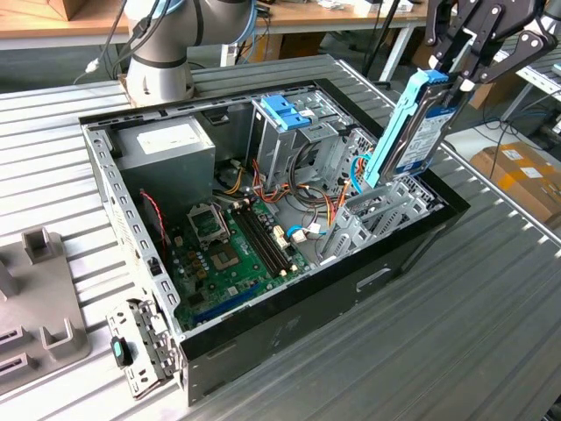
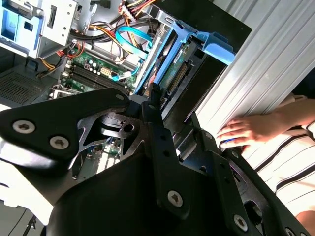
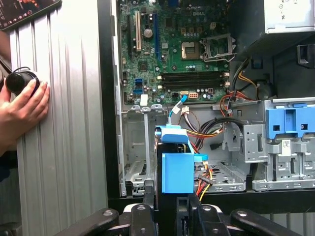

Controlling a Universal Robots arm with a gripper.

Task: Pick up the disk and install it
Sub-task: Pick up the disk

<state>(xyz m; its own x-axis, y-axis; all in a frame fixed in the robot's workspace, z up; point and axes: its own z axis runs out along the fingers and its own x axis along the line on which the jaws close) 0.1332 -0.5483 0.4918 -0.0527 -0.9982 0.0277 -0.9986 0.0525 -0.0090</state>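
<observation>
One disk (image 1: 414, 132), one gripper (image 1: 453, 74), one computer case (image 1: 289, 333), one power supply (image 1: 166, 151), one motherboard (image 1: 223, 254), one hand (image 3: 23, 107)

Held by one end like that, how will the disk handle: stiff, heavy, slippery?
Likely stiff: gripped at its upper end by the gripper, the disk hangs tilted with no sag. Its metal body suggests heft for its size. The smooth blue carrier might slip or pivot.

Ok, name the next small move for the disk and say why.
Probably ease the disk down along its length toward the metal drive bay: the gripper holds it tilted, with its lower end just above the bay, not yet seated.
</observation>
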